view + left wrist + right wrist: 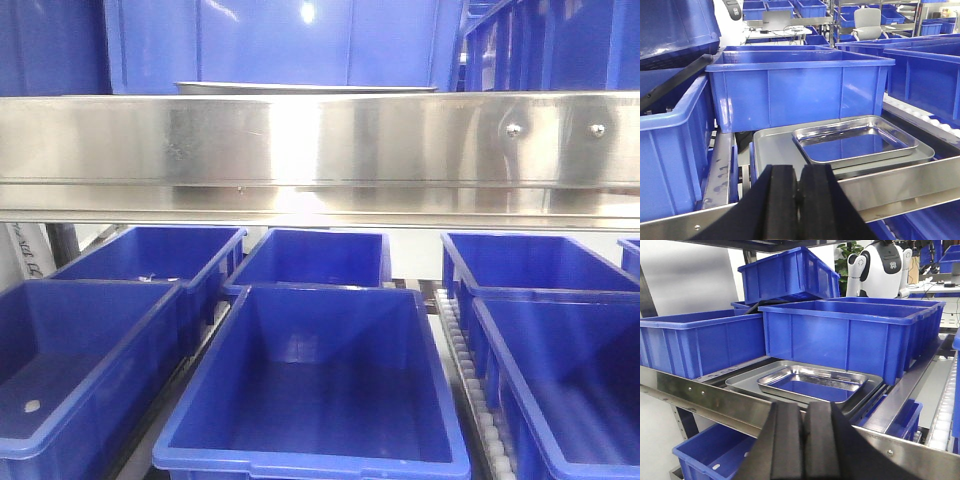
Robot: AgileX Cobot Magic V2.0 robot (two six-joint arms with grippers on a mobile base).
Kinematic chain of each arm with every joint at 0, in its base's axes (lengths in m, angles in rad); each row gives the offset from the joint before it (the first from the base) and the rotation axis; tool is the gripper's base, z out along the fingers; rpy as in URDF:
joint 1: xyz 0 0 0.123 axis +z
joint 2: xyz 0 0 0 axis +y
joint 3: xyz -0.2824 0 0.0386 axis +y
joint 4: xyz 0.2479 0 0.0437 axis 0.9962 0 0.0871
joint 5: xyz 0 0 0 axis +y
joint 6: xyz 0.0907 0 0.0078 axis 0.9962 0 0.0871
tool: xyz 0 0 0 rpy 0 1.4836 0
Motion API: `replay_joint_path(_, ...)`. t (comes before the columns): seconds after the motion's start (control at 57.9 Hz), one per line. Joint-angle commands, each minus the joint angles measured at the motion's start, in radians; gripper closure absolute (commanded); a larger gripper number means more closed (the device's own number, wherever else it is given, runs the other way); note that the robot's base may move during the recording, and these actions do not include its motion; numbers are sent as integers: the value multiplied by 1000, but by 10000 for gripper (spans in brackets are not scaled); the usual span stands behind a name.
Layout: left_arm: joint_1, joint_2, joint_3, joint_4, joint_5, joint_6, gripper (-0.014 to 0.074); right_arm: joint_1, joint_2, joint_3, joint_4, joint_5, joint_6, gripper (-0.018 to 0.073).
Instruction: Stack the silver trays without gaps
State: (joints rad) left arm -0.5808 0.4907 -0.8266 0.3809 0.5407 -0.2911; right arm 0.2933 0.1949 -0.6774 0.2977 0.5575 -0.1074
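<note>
Two silver trays lie on the upper shelf behind the steel rail. A small shiny tray point(856, 143) sits inside a larger, duller tray point(775, 147), shifted to its right side. Both show in the right wrist view, the small tray point(812, 381) inside the large tray point(745, 381). In the front view only a thin tray rim point(300, 88) shows above the rail. My left gripper point(799, 195) is shut and empty, in front of the rail, short of the trays. My right gripper point(803, 440) is shut and empty, also in front of the rail.
A broad shiny riveted steel rail point(320, 150) fronts the upper shelf. Deep blue bins point(800, 85) stand behind and beside the trays. More blue bins point(320, 380) fill the lower shelf, with white rollers point(470, 390) between them. A white robot point(880, 265) stands far back.
</note>
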Motion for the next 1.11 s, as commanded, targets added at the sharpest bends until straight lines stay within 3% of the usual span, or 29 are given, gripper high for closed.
replay_joint_path(0.0, -1, -5, 0, -3, -6, -9, 603, 0, -6, 2, 5, -5, -8, 638)
replay_joint_path(0.605, -1, -5, 0, -2, -6, -9, 603, 0, -6, 2, 5, -5, -8, 638)
replay_joint_path(0.691, -1, -5, 0, -2, -6, -9, 603, -13, -6, 2, -69, -24, -8, 638)
replay_joint_path(0.829, -1, -5, 0, -2, -6, -9, 603, -93, -6, 4, -141, -55, -8, 638)
replay_joint_path(1.089, -1, -5, 0, -2, -6, -9, 603, -362, -9, 110, -174, -235, -8, 638)
